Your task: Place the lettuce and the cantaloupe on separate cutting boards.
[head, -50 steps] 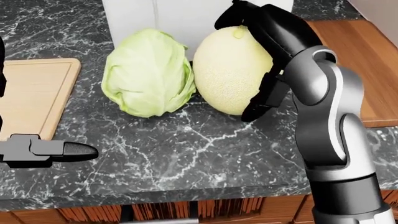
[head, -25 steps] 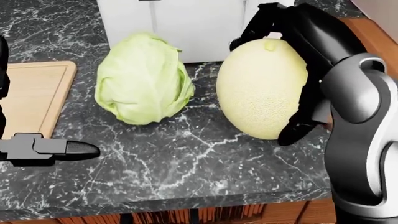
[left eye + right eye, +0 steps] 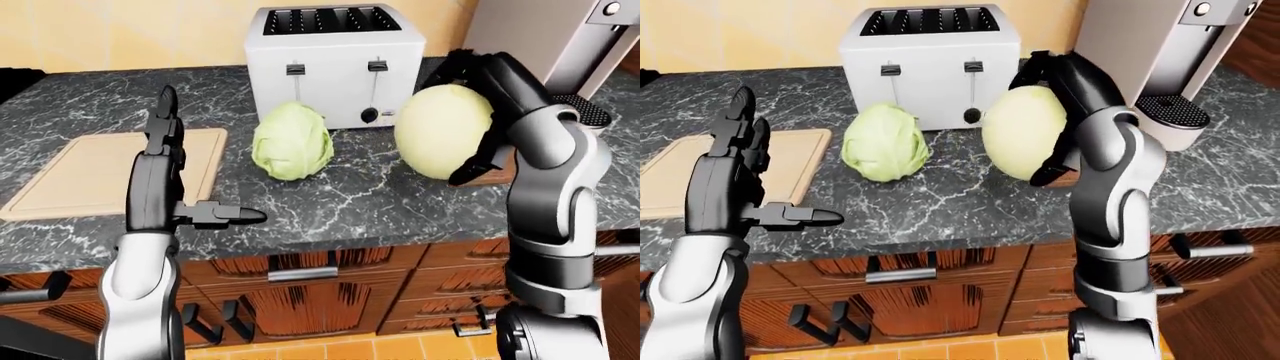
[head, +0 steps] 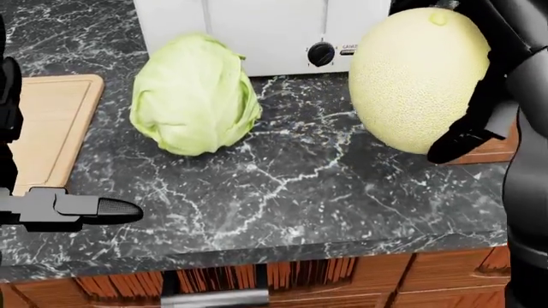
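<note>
The pale green lettuce (image 4: 194, 96) sits on the dark marble counter (image 4: 282, 192), just below the toaster. The tan cantaloupe (image 4: 417, 77) is to its right, clear of the lettuce. My right hand (image 3: 1050, 124) is shut on it, with fingers over its top and the thumb under its lower right side. It hangs at the left edge of a brown cutting board (image 4: 493, 151) that is mostly hidden behind it. A light wooden cutting board (image 3: 90, 172) lies at the left. My left hand (image 3: 190, 172) is open and empty, held up over the counter's near edge beside that board.
A white toaster (image 3: 335, 60) stands just above the lettuce and cantaloupe in the left-eye view. A coffee machine (image 3: 1160, 67) stands at the right end of the counter. Cabinet drawers (image 3: 310, 300) run below the counter edge.
My right hand has carried the cantaloupe to the right, away from the lettuce, toward the brown board. The head view has shifted a little. The lettuce and left hand stay put.
</note>
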You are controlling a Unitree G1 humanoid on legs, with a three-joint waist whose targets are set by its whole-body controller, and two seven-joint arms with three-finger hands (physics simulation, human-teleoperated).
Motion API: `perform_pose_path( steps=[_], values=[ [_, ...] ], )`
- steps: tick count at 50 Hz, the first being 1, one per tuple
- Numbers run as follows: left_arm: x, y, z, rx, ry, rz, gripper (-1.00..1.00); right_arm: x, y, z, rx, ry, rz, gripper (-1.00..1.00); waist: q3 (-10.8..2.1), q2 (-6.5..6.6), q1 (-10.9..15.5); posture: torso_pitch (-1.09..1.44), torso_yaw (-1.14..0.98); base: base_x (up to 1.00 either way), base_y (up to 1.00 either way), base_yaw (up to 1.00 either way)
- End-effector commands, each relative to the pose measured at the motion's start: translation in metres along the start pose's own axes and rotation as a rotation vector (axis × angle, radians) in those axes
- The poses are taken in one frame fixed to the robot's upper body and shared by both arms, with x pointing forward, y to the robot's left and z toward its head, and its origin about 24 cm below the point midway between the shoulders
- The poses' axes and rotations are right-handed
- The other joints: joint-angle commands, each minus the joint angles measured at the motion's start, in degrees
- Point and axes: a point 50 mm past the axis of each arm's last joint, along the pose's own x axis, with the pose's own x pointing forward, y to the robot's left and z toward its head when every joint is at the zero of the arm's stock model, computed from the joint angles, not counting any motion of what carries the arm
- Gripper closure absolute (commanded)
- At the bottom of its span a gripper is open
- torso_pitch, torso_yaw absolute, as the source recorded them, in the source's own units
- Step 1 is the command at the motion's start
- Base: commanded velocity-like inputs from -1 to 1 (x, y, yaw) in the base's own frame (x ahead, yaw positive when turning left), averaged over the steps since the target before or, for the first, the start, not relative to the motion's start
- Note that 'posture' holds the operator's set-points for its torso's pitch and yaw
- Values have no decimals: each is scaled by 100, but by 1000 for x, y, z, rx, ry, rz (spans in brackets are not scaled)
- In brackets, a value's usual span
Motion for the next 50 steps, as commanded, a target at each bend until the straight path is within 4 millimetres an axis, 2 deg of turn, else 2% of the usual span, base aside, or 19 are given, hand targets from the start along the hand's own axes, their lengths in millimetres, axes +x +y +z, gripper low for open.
perform_pose_path(
  steps=[1,6,13,23,30,40,50],
  values=[
    [0,4,15,14,-84,20,-100,2,-26,10,-12,-57,-156,100,-168,-18,3,0,0,0,0,0],
    [0,4,15,14,-84,20,-100,22,-30,-6,-23,-7,-184,100,-189,-26,2,0,0,0,0,0],
    [0,4,18,15,-88,19,-100,37,-42,-23,-18,58,-244,100,-201,-27,22,0,0,0,0,0],
    [-1,4,17,13,-86,20,-100,60,-47,-40,-27,138,-305,100,-231,-37,25,0,0,0,0,0],
    [-2,4,17,17,-86,20,-100,74,-38,-50,-36,168,-288,100,-237,-40,30,0,0,0,0,0],
    [-3,5,14,16,-82,22,-100,84,-33,-58,-33,210,-295,100,-229,-62,38,0,0,0,0,0],
    [-4,6,12,18,-77,26,-100,84,-33,-64,-42,241,-310,100,-209,-85,77,0,0,0,0,0]
  ],
)
